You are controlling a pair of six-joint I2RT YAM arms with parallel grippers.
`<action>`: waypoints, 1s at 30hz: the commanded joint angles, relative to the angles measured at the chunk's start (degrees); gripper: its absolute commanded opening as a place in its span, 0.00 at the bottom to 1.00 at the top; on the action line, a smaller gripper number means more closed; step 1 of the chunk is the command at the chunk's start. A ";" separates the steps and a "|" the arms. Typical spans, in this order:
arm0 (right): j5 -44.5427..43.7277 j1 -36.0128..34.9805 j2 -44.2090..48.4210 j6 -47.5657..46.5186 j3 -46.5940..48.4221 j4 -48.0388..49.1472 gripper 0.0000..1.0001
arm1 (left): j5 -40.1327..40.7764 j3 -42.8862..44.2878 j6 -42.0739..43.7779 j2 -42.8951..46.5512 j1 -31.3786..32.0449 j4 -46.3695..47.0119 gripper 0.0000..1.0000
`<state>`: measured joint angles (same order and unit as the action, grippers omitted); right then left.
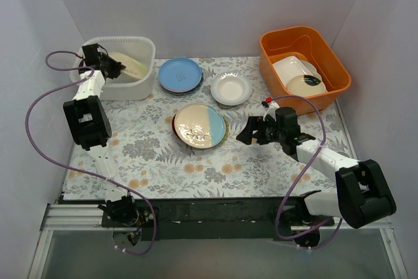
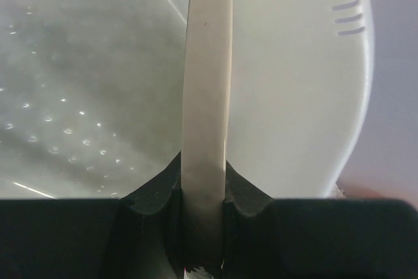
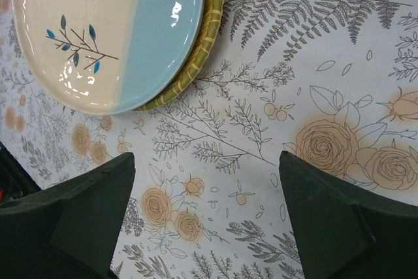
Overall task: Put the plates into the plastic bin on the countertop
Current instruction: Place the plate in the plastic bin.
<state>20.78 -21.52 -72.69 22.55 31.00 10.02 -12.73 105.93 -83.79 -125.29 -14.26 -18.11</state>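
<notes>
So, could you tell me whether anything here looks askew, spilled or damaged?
Nothing looks spilled or broken. The only oddity is the cream plate, which is held on edge inside the plastic bin, pinched at its rim by the left gripper rather than lying flat.

Three views: one fixed overhead, two riding the wrists.

My top camera sits high behind the arm bases and looks down and forward over the whole countertop, far enough back to take in the plastic bin, the orange tub and the side walls. The left wrist camera looks out past the left gripper, very close, into the bin, with a cream plate edge-on at mid-frame. The right wrist camera faces almost straight down at the fern print from close by, with the right gripper at the bottom corners. It shares the cream-and-blue plate with the top view — the left wrist view shares the bin and the held cream plate.
</notes>
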 commanded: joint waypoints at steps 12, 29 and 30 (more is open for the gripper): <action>0.49 -0.37 1.49 -0.13 2.04 0.26 0.98 | 1.83 5.25 1.17 0.05 -0.24 0.01 0.00; 0.49 -0.37 3.16 0.04 1.25 -0.01 0.98 | 5.70 11.14 4.25 -3.29 0.11 -7.29 0.36; 0.67 -0.37 3.25 0.13 1.16 0.09 0.98 | 5.79 11.58 4.68 -3.64 0.11 -8.25 0.40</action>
<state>20.95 -21.52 -70.74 22.55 31.03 9.06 -8.21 113.21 -80.95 -129.25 -14.24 -24.82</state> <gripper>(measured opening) 0.982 0.348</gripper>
